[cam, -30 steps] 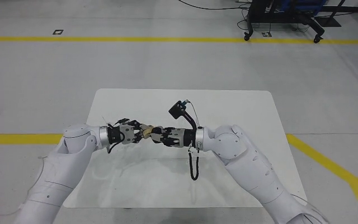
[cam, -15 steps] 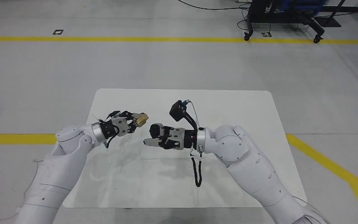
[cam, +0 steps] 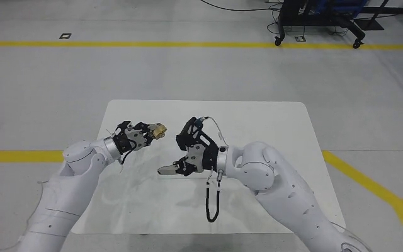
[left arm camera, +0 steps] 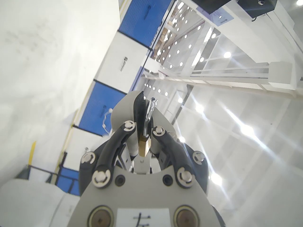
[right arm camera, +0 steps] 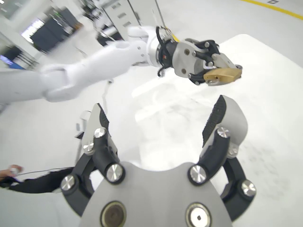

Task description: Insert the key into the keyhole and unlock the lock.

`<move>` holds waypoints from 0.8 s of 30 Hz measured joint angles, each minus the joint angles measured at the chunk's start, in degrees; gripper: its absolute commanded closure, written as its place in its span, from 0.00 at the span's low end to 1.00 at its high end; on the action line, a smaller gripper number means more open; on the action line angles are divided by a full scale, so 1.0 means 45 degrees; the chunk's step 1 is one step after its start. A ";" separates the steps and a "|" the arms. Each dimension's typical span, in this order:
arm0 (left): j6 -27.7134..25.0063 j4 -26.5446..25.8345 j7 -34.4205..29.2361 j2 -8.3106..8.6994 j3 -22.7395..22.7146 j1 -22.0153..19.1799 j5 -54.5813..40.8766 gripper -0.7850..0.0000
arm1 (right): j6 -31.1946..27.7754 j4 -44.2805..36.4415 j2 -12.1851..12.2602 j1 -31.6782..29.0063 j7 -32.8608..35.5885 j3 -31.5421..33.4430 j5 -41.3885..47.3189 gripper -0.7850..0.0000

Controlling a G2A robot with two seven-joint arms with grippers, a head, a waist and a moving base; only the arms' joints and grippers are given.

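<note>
A brass padlock (cam: pixel 159 130) with a silver shackle (left arm camera: pixel 150 106) is held above the white table (cam: pixel 271 126), left of its middle. My left gripper (cam: pixel 151 133) is shut on it. Seen from the right wrist, the padlock (right arm camera: pixel 223 76) juts out past the left fingers (right arm camera: pixel 221 60). A small metal piece (right arm camera: pixel 213 82) sits on its lower face, and I cannot tell whether it is the key. My right gripper (cam: pixel 166 170) hangs nearer the front, apart from the lock. It is open (right arm camera: pixel 161 105) and holds nothing.
A black strap (cam: pixel 213 201) dangles from the right wrist over the table's front half. Yellow floor lines run behind and beside the table. A dark cart (cam: pixel 321 19) stands far back on the right.
One second ago both grippers met at the padlock. The left gripper has since carried it back and left, while the right gripper let go, opened and drew forward.
</note>
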 measured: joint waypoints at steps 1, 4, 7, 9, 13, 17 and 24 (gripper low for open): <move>-0.0355 -0.0180 0.0333 -0.0004 -0.0031 0.0115 0.0264 1.00 | 0.0140 -0.0231 0.0020 0.0059 0.0314 -0.0280 -0.1803 0.00; -0.0880 -0.0457 0.0452 -0.0020 -0.0149 0.0378 0.0304 1.00 | 0.0153 -0.0347 0.0018 0.0441 0.1171 -0.1203 -0.5964 0.00; -0.1103 -0.0592 0.0495 -0.0018 -0.0278 0.0559 0.0421 1.00 | 0.0242 -0.0194 -0.0078 0.0780 0.1254 -0.2179 -0.9269 0.00; -0.1148 -0.0661 0.0576 -0.0014 -0.0326 0.0615 0.0574 1.00 | 0.0288 -0.0106 -0.0142 0.0906 0.0962 -0.2508 -1.0350 0.00; -0.1250 -0.0797 0.0638 -0.0026 -0.0381 0.0718 0.0833 1.00 | -0.0012 -0.0182 -0.0274 0.1030 -0.0289 -0.2861 -1.0679 0.11; -0.1334 -0.0867 0.0552 -0.0053 -0.0348 0.0761 0.0996 1.00 | -0.0206 -0.0041 -0.0360 0.1103 -0.1063 -0.2836 -1.0466 0.21; -0.1310 -0.0876 0.0438 -0.0094 -0.0338 0.0765 0.1208 1.00 | 0.0024 0.0668 -0.0664 0.1527 -0.1069 -0.3284 -1.0963 0.42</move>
